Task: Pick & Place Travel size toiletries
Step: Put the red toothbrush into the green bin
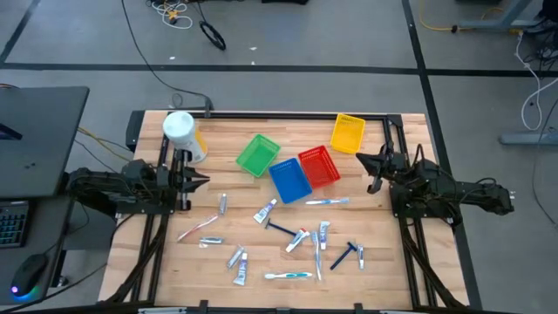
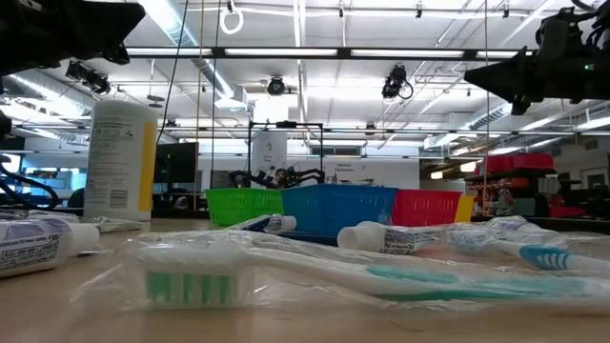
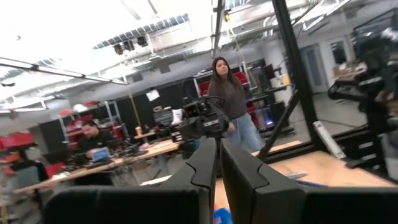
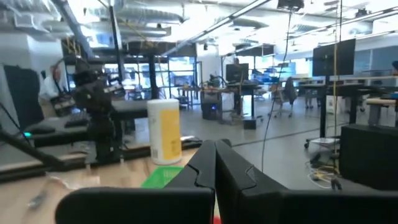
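Tabletop [image 1: 384, 262] with scattered toiletries [image 1: 296, 237]

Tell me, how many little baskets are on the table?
4. The green basket, blue basket and red basket huddle in the middle at the table's far side; the yellow basket sits apart near the far right corner. None looks hidden.

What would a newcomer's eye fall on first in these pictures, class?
Four bright mesh baskets, green, blue, red and yellow, cluster at the table's far centre. Nearer the front, travel size toiletries lie scattered, while a tall white canister stands at the far left. The left gripper and right gripper wait shut at either side.
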You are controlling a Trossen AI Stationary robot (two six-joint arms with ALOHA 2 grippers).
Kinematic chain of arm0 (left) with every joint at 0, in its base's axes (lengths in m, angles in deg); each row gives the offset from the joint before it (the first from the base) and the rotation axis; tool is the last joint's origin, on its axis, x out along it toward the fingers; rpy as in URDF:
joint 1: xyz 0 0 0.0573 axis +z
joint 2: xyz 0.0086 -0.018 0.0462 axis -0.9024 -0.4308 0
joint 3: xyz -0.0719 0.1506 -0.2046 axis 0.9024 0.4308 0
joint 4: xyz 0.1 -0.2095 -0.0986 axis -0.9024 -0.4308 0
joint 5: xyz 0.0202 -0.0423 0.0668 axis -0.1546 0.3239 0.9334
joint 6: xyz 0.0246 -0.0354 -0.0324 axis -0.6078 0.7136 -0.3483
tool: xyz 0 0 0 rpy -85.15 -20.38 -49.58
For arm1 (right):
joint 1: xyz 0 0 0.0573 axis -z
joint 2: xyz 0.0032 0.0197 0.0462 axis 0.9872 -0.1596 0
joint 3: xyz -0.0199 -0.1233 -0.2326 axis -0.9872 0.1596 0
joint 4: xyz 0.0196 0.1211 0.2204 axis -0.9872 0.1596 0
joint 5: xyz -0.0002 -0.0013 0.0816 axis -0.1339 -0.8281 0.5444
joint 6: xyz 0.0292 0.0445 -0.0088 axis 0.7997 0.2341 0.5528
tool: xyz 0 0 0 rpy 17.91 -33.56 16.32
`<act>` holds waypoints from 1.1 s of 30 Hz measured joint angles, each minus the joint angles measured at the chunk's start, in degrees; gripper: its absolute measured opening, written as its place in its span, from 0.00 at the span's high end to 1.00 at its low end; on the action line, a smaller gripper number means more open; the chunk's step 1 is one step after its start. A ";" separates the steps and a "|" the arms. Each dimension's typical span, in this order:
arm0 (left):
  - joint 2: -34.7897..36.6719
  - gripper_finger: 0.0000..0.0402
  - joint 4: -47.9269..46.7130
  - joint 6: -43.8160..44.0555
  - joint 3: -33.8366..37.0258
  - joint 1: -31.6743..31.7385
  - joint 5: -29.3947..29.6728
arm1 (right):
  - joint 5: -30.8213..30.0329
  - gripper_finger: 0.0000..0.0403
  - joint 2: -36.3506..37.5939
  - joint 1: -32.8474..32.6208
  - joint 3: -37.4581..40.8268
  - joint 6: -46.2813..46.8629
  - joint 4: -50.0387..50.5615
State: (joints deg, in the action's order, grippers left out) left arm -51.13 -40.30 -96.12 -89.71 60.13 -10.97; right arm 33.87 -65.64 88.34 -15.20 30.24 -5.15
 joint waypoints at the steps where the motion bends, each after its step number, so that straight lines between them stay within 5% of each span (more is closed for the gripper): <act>1: 0.00 0.92 0.02 0.93 0.00 -0.01 -0.29 | 0.12 0.99 -0.08 -0.02 0.00 -0.34 0.25; 9: 0.00 0.92 0.04 5.07 0.00 0.00 -1.17 | 3.65 0.87 -3.28 0.02 0.00 -0.32 0.19; 13: -0.02 0.91 0.15 8.46 0.00 -0.01 3.07 | 4.64 0.81 -6.57 0.02 0.00 0.05 -3.71; 17: -0.66 0.85 0.08 11.49 0.00 0.01 9.28 | 4.60 0.78 -10.89 0.02 0.00 -0.72 -8.59; 22: -4.02 0.73 -0.27 12.50 -0.62 0.01 10.04 | 4.62 0.76 -16.72 0.02 0.00 -0.89 -14.71; 33: -19.02 0.63 -16.97 15.40 -16.54 0.01 14.16 | 6.82 0.73 -27.01 0.03 0.00 -1.51 -30.16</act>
State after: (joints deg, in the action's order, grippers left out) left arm -70.15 -57.27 -80.72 -106.25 60.14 3.19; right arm 40.68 -92.65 88.38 -15.20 28.73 -35.32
